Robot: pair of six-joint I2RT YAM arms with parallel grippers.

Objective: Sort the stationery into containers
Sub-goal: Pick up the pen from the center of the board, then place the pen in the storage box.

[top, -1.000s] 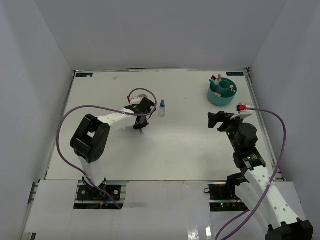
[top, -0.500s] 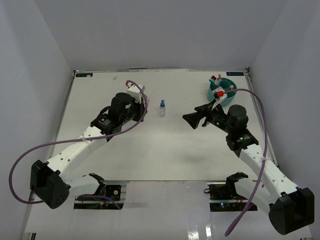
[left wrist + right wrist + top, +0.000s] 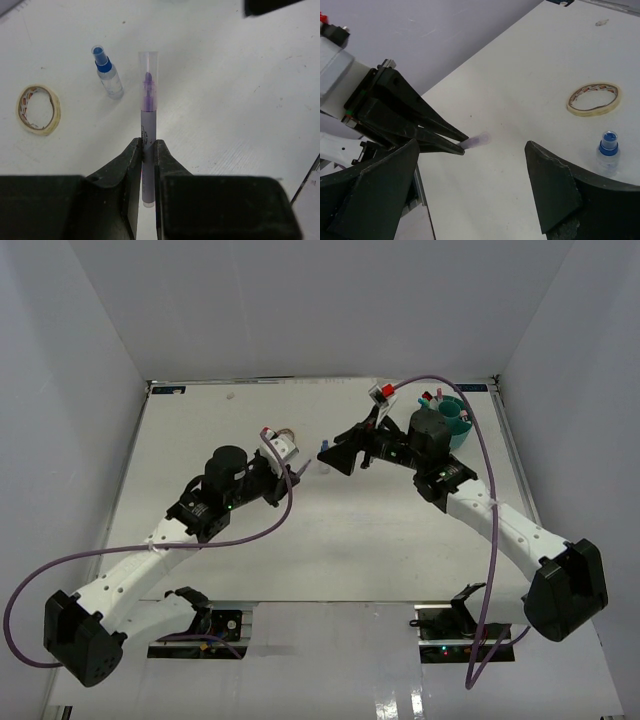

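While the left gripper (image 3: pixel 147 145) is clamped on the pen (image 3: pixel 148 100), we read this step as a handover between the arms. The jaws pinch the barrel around its middle. The long axis runs straight out from the jaws, clear-capped purple tip leading, and the pen appears to be lifted off the table (image 3: pixel 200 440).

The right gripper (image 3: pixel 471 150) faces it with its jaws wide apart and nothing between them. In the right wrist view the capped tip points out towards these fingers and sits roughly midway between them, just short of the gap. The pen's axis is therefore close to the right gripper's approach line, so we judge that a grip would have to close across the capped front section.

The teal organiser (image 3: pixel 462 425) stands at the far right of the table, behind the right arm, which is the nearer arm to it. The blue-capped bottle (image 3: pixel 107 75) and the tan tape ring (image 3: pixel 37 109) lie on the table beside the meeting point, untouched.
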